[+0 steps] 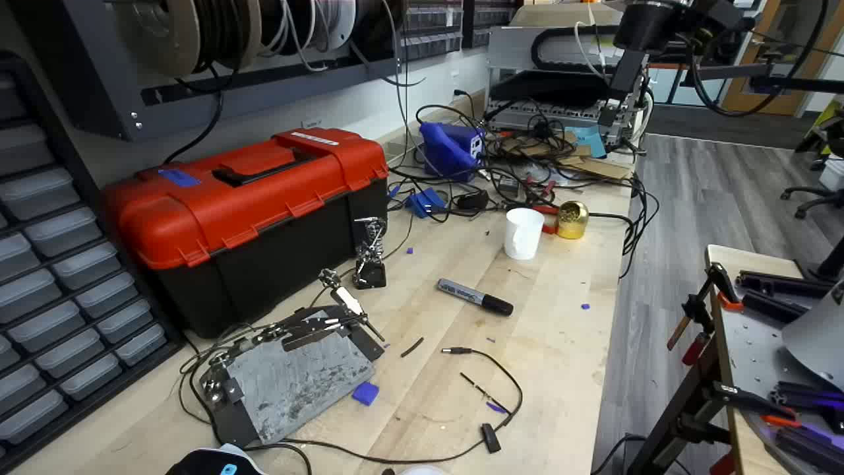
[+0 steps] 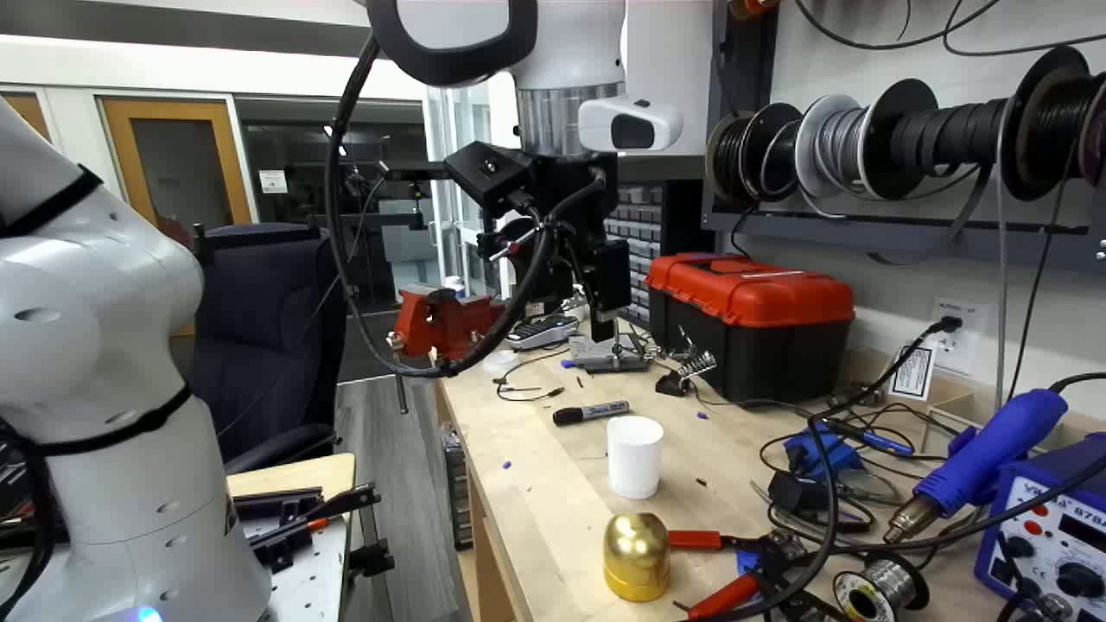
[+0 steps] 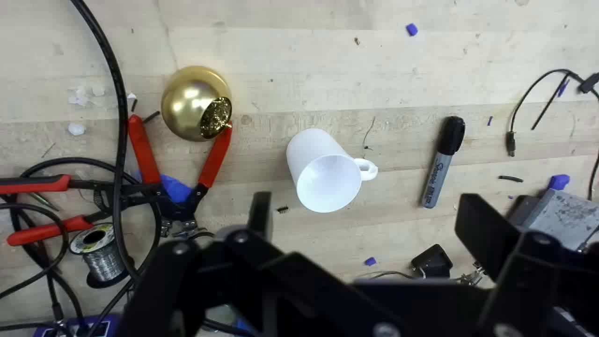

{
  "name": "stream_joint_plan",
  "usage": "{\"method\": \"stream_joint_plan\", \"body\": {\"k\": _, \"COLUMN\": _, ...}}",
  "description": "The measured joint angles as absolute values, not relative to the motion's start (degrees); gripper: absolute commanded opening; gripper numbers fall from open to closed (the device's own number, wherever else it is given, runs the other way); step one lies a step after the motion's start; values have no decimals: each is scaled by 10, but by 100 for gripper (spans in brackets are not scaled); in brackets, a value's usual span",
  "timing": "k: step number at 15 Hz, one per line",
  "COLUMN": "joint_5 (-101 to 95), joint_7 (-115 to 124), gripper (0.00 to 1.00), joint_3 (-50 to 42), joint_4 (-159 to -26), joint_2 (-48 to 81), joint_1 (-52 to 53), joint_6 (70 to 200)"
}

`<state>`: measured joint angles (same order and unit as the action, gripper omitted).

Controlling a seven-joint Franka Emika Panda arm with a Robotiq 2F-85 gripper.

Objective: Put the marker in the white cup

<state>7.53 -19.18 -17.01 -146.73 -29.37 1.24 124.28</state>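
Note:
The marker, grey with a black cap, lies flat on the wooden table in both exterior views. In the wrist view the marker lies right of the white cup, apart from it. The white cup stands upright with its handle towards the marker. It also shows in the other views, and its visible inside is empty. My gripper is open, with nothing between its fingers. It hangs above the table, well above the cup and marker, in an exterior view.
A gold ball-shaped tip cleaner and red-handled pliers lie beside the cup. A red toolbox stands along the wall. Black cables and a blue soldering unit are at the table's far end. A metal plate lies nearby.

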Motion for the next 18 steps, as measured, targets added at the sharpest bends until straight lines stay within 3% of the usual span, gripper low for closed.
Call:
{"method": "stream_joint_plan", "body": {"k": 10, "joint_5": 75, "joint_7": -192, "gripper": 100, "joint_3": -166, "joint_4": -1467, "joint_2": -294, "joint_1": 12, "joint_6": 1243}}
{"method": "stream_joint_plan", "body": {"k": 18, "joint_5": 75, "joint_7": -171, "gripper": 100, "joint_3": -88, "joint_4": -1419, "joint_2": -274, "joint_1": 15, "joint_6": 1241}}
